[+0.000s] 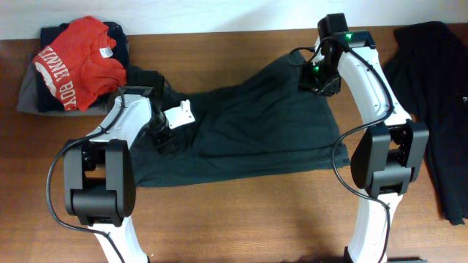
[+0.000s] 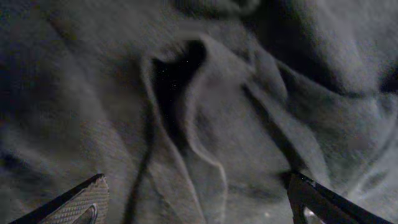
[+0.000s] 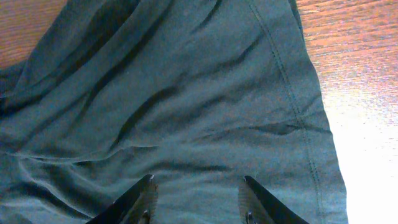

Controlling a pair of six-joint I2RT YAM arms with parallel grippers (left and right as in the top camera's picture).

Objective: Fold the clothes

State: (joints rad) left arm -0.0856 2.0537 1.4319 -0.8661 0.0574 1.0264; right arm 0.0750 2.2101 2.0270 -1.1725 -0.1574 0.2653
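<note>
The clothes [image 1: 256, 131], a dark T-shirt, lie spread and wrinkled across the middle of the table, plain side up. My left gripper [image 1: 164, 135] hovers over the shirt's left part. In the left wrist view it [image 2: 196, 177] stands wide open above a raised fold of the cloth [image 2: 205, 118], with nothing between its fingers. My right gripper [image 1: 319, 80] is over the shirt's upper right corner. In the right wrist view its [image 3: 198, 178] jaws stand apart well above the fabric [image 3: 161, 93], close to a stitched hem [image 3: 292, 93], gripping nothing.
A red tee with white lettering [image 1: 73, 62] lies on a pile of dark garments at the back left. Another dark garment [image 1: 435, 109] hangs along the right edge. Bare wooden table [image 1: 241, 219] shows in front of the shirt.
</note>
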